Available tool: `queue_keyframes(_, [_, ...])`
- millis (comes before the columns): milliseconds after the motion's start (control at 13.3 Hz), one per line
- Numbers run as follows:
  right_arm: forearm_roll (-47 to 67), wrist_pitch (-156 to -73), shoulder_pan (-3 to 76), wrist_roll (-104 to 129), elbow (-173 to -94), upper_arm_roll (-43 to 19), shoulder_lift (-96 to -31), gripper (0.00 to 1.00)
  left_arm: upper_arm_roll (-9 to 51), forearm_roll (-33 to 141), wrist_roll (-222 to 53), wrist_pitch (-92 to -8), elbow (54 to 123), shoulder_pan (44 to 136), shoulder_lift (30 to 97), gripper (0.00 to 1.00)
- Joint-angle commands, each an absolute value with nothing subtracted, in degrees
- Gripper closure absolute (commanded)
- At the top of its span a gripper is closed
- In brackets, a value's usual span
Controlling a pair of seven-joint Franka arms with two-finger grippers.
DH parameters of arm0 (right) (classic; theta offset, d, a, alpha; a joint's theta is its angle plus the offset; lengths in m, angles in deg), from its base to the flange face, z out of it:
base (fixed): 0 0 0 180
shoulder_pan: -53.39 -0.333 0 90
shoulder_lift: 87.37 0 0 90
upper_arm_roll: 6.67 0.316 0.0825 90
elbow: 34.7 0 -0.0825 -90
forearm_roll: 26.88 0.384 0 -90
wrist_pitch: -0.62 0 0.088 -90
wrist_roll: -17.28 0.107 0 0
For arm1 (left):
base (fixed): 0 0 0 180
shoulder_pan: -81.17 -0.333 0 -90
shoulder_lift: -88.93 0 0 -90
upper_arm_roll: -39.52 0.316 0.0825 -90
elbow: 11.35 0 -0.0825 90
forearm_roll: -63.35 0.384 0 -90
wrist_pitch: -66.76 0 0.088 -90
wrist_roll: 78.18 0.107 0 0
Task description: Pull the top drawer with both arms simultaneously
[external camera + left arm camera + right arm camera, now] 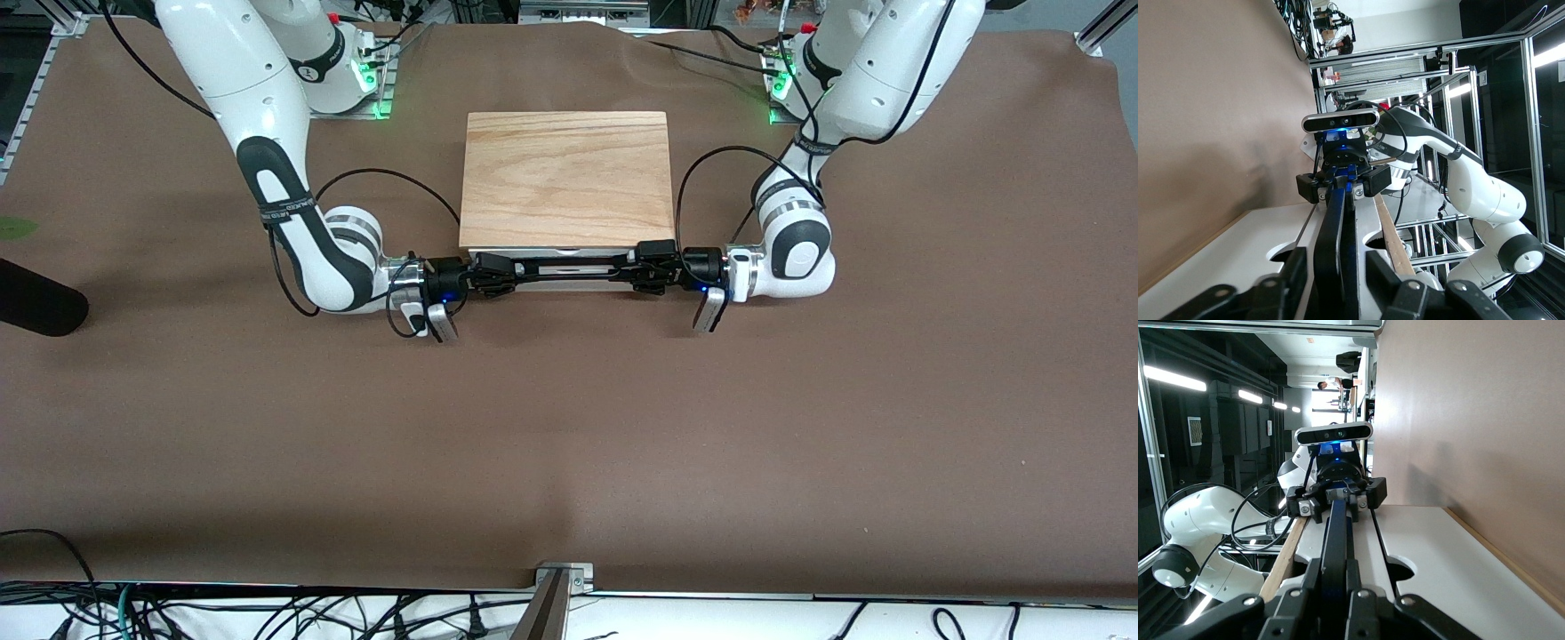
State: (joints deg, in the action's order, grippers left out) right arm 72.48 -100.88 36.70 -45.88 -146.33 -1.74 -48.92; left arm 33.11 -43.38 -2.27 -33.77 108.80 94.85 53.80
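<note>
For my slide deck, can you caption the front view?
Right gripper clamps one end of the top drawer's black bar handle, left gripper closing on the other, drawer still shut.

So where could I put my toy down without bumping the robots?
The brown table is bare from the drawer handle down to the camera's edge. It is crowded at the handle, where the right gripper clamps one end and the left gripper is closing on the other, beside the wooden box.

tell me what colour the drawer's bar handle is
Black; the bar handle shows best in the right wrist view.
</note>
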Motion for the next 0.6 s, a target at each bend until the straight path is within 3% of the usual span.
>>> queue_keyframes(0, [74.11, -100.28, 36.34, -46.26, -144.39, -1.31, -48.53, 1.00, 32.49, -42.38, 2.60, -33.53, 112.23, 95.50, 54.21, 0.69])
queue_keyframes(150, [74.02, -100.19, 36.34, -46.26, -144.39, -1.31, -48.44, 1.00, 32.49, -42.38, 2.68, -33.70, 112.49, 95.50, 53.78, 0.75])
queue_keyframes(376, [74.11, -100.19, 36.42, -46.26, -144.39, -1.31, -48.44, 1.00, 32.49, -42.38, 2.77, -34.05, 112.58, 95.59, 53.33, 0.99])
queue_keyframes(526, [74.02, -100.19, 36.42, -46.26, -144.39, -1.31, -48.44, 1.00, 32.49, -42.38, 2.77, -34.23, 112.58, 95.59, 53.33, 1.00])
